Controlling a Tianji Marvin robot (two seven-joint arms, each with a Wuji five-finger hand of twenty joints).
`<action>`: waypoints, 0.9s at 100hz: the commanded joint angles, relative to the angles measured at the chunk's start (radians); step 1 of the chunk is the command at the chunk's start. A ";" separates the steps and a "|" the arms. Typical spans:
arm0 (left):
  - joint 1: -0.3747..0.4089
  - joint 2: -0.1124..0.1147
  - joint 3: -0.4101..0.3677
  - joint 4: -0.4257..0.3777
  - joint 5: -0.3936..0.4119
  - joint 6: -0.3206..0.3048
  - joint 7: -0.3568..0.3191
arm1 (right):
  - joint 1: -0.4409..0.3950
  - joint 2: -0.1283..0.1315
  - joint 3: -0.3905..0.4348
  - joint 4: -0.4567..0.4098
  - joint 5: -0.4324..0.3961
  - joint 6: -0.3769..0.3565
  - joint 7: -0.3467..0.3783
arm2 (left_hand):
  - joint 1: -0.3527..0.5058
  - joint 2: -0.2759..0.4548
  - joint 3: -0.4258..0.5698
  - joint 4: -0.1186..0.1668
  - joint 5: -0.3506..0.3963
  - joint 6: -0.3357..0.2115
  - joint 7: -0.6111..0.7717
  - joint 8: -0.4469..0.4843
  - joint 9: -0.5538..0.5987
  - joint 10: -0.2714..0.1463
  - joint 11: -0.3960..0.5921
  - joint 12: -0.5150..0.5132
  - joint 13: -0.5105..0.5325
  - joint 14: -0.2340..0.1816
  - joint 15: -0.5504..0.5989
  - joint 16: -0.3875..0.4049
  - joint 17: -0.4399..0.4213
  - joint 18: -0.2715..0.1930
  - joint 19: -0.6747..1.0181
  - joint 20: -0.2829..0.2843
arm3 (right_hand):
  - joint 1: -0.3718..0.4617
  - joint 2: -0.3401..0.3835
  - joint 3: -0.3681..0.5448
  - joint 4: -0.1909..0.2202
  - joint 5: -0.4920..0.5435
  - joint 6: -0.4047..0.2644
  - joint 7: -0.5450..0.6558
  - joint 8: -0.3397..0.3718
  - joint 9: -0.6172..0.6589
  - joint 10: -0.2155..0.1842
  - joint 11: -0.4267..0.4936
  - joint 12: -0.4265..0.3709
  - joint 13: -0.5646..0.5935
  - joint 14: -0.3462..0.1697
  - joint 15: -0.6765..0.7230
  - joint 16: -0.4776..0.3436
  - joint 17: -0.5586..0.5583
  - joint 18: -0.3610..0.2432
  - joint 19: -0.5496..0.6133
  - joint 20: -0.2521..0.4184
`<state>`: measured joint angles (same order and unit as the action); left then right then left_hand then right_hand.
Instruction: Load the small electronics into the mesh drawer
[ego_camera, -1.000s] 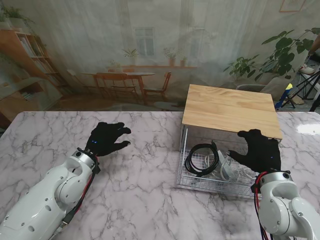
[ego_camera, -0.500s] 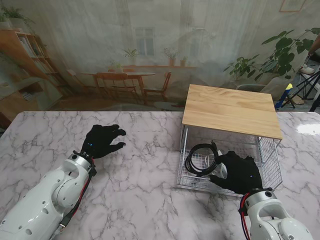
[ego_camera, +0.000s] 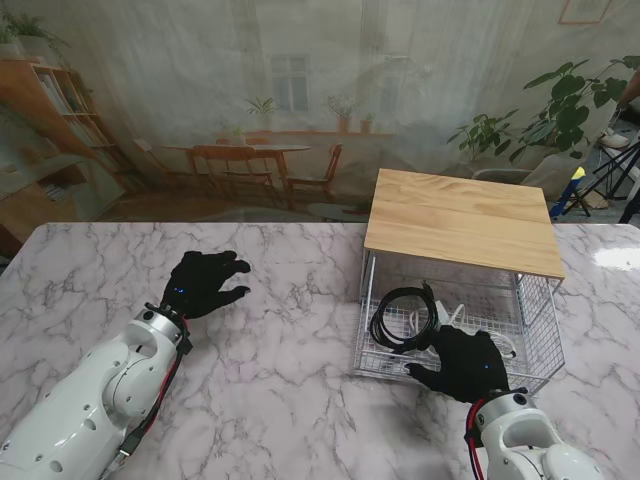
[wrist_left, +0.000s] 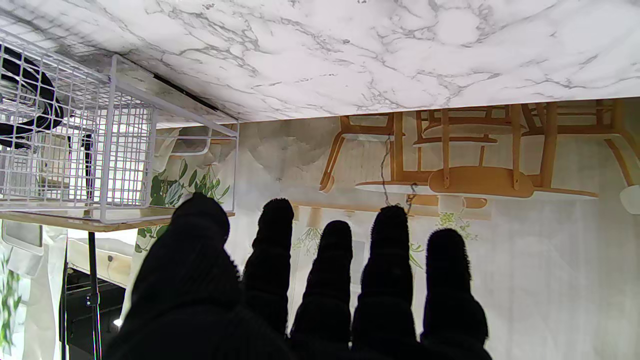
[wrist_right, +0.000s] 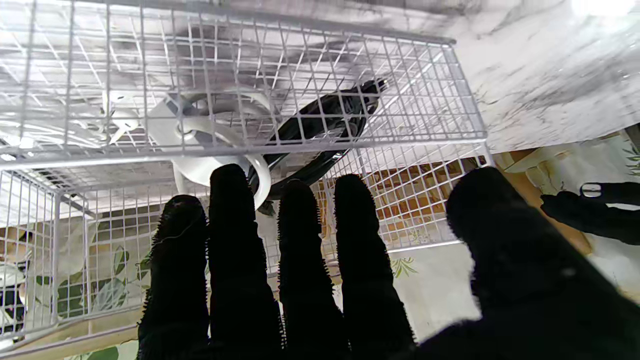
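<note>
two robot hands show empty and spread: the right robot hand sits at the mesh drawer front, black cable and white charger just beyond inside, left robot hand well apart.

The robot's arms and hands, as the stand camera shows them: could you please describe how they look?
Both arms have rounded, glossy white shells with dark seams at the joints. The left hand and right hand are five-fingered and covered in black knitted gloves, each showing a small blue light on its back. A red and black cable bundle runs along each forearm, and a dark ring sits at each wrist.
</note>
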<state>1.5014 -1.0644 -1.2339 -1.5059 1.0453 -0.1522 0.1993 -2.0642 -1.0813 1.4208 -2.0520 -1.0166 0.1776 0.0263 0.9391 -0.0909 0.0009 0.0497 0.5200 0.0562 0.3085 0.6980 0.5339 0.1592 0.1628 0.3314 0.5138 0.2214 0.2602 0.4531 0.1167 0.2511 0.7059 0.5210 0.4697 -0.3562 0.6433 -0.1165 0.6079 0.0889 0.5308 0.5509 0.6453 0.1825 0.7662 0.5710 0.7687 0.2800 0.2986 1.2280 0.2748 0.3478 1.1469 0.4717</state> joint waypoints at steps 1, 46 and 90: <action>0.003 0.000 0.002 -0.005 0.001 0.007 -0.017 | 0.003 0.001 -0.005 0.012 -0.003 0.003 0.009 | -0.006 0.039 -0.011 -0.025 0.011 0.017 -0.016 -0.007 0.000 0.015 -0.018 0.010 -0.030 0.014 -0.027 0.002 -0.019 0.031 -0.026 0.017 | 0.035 0.024 0.011 0.034 0.024 0.006 -0.018 -0.023 0.024 0.001 -0.029 -0.017 0.028 0.012 0.042 0.022 0.011 -0.025 0.025 0.008; 0.000 0.002 0.003 -0.001 0.013 0.007 -0.020 | 0.050 0.011 -0.036 0.060 0.001 0.027 0.067 | -0.006 0.041 -0.011 -0.025 0.011 0.017 -0.014 -0.005 -0.017 0.018 -0.024 0.008 -0.033 0.012 -0.028 0.002 -0.024 0.031 -0.034 0.018 | 0.085 0.013 0.068 0.041 0.013 0.006 -0.039 -0.040 0.023 -0.002 -0.071 -0.067 0.047 0.002 0.050 0.031 0.035 -0.035 0.036 -0.005; 0.000 0.003 0.004 0.002 0.017 0.006 -0.019 | 0.132 0.020 -0.085 0.142 -0.024 0.063 0.111 | -0.005 0.039 -0.010 -0.025 0.015 0.018 -0.010 -0.001 -0.018 0.018 -0.025 0.007 -0.033 0.014 -0.028 0.003 -0.028 0.035 -0.041 0.018 | 0.308 -0.139 0.264 -0.073 0.007 -0.115 0.227 -0.196 0.128 -0.063 -0.070 -0.086 0.078 -0.079 0.199 0.119 0.157 -0.064 0.073 -0.041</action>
<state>1.5015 -1.0619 -1.2329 -1.5063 1.0606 -0.1493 0.1926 -1.9409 -1.0622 1.3398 -1.9315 -1.0376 0.2329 0.1375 0.9391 -0.0849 0.0009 0.0497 0.5200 0.0568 0.3082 0.6980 0.5339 0.1592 0.1624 0.3315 0.5138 0.2214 0.2590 0.4531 0.1113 0.2516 0.6931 0.5221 0.7138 -0.4609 0.8498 -0.1518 0.6067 0.0318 0.6844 0.3983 0.7303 0.1270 0.7118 0.4740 0.8414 0.2385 0.3968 1.2904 0.4043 0.3093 1.1856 0.4393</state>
